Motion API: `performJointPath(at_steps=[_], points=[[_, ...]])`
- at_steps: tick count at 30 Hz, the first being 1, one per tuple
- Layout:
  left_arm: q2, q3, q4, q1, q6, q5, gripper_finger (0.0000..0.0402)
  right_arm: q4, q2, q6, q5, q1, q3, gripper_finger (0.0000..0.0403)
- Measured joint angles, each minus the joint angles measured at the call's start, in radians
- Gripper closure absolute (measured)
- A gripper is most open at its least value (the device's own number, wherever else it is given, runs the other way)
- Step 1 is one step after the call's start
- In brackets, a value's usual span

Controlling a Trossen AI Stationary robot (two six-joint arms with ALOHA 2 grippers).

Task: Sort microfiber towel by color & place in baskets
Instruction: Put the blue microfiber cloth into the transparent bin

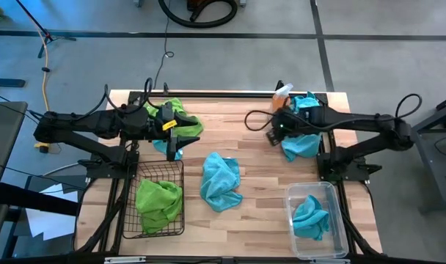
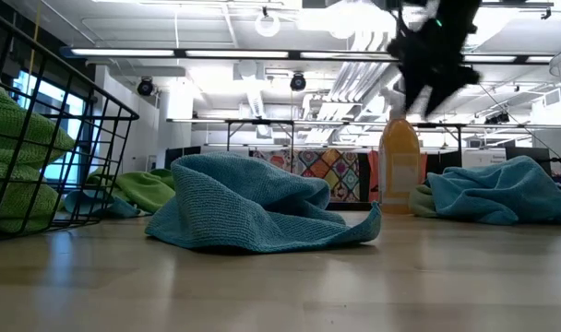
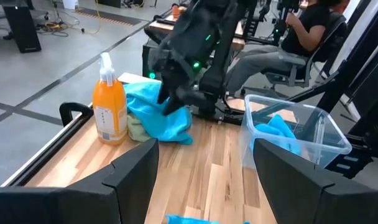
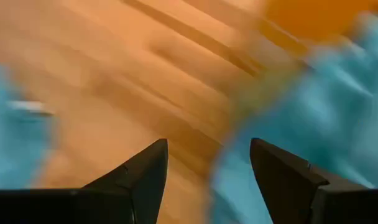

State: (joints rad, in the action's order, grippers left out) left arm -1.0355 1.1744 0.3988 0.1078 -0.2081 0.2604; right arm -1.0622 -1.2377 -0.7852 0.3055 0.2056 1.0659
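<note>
The right gripper point(image 1: 273, 133) was held open above the blue towel point(image 1: 300, 144) beside the bottle point(image 1: 282, 92); it should be lowered onto a raised fold, clear of the bottle. The left gripper point(image 1: 173, 141) was open too.

The spray bottle's point(image 3: 109, 106) label print is unreadable.

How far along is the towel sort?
Done: one green towel in the wire basket, one blue towel in the clear bin. In hand: nothing; the left gripper and right gripper are both open and empty. Left: the blue towel mid-table, a green one and a small blue one by the left gripper, and blue ones beside the spray bottle.
</note>
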Motion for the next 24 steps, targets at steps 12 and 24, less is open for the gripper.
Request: performJointPath(at_steps=[12,24], points=[[0.000,0.000,0.001,0.000,0.019,0.001,0.0151,-0.114,-0.001,-0.160,0.083,0.163,-0.233,0.0178],[0.000,0.000,0.001,-0.001,0.019,0.004,0.0151,0.065,-0.001,-0.193,0.133,0.282,-0.438,0.0178]])
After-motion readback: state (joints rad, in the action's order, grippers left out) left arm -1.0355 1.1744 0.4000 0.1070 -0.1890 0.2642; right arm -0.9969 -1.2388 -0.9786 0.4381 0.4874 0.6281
